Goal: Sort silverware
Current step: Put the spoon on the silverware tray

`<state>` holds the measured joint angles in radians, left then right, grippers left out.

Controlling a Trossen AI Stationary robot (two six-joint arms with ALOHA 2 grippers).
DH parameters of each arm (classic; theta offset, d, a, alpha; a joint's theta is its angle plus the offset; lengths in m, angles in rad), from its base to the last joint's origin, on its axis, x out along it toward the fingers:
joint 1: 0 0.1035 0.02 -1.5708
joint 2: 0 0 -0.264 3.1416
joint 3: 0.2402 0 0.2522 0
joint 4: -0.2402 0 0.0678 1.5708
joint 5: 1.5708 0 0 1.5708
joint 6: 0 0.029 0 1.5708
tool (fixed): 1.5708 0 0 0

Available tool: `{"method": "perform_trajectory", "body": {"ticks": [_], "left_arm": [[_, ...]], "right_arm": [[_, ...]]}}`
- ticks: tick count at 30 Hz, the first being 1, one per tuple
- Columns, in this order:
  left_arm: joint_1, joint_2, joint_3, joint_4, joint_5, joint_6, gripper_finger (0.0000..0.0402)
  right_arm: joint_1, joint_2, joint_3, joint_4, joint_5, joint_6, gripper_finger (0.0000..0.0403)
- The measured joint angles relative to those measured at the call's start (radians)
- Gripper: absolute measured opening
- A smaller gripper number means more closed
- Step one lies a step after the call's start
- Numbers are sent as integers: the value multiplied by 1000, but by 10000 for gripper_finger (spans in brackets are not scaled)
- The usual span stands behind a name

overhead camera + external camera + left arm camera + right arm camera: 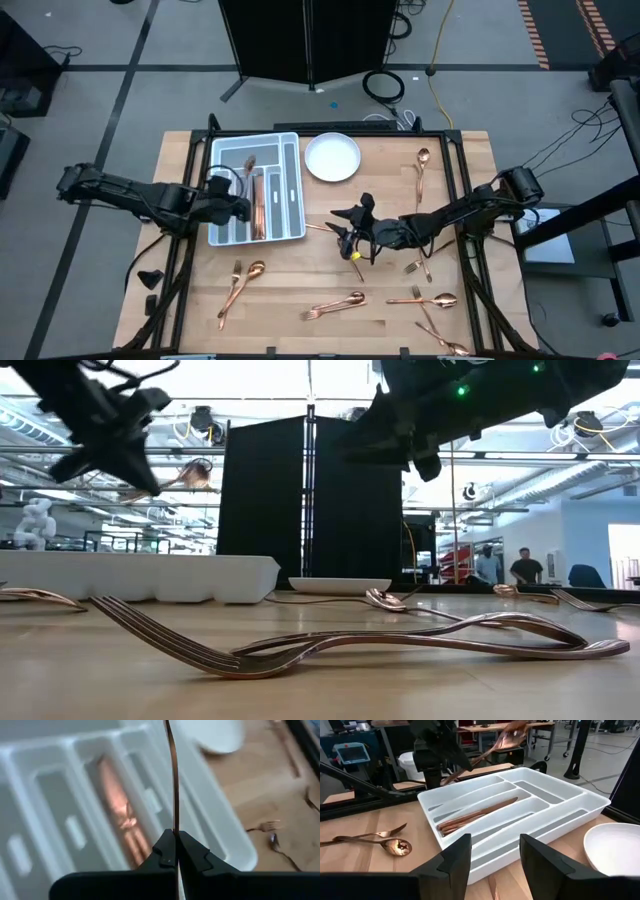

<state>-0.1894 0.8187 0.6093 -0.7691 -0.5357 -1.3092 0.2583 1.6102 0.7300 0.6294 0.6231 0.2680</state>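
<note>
1. Closest to the low camera, a copper fork [330, 645] lies on the wooden table [390, 200], tines curving up toward the lens, with a second piece crossed over it.
2. My left gripper [176, 851] hangs over the white compartmented tray [292, 185], fingers pressed tight on a slim copper piece [173, 780] that stands out straight ahead of them. From the right wrist view its broad end [512, 737] looks like a spoon bowl held above the tray's far side.
3. One middle compartment of the tray already holds a bundle of copper pieces [475, 816] lying lengthwise; the neighbouring compartment toward my left arm is empty.
4. My right gripper [492, 852] sits near the table's middle, just beside the tray's edge, its fingers spread apart with nothing between them.
5. A white round plate [332, 157] rests next to the tray, toward the back of the table.
6. The rest of the silverware is scattered loose on the wood: a spoon and fork pair [240, 280] at the front on my left arm's side, another pair [336, 304] at front centre, a spoon [432, 299] on my right arm's side, and one spoon [422, 168] near the back edge with another copper piece against it.
7. Beyond the table, in the low view, two people [505, 567] stand far off in the room.
</note>
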Motion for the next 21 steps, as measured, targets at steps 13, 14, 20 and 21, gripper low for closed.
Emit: {"method": "perform_trajectory", "body": {"ticks": [13,14,20,21], "left_arm": [[0,-21,-192,-42,172,-412,0],[2,-21,-206,-39,190,-413,0],[2,-20,-269,53,266,-412,0],[2,-20,-275,62,264,-409,0]], "right_arm": [[13,1,0,-11,0,-18,160],[13,1,0,-14,0,-18,160],[13,1,0,-20,0,-18,160],[13,1,0,-20,0,-18,160]]}}
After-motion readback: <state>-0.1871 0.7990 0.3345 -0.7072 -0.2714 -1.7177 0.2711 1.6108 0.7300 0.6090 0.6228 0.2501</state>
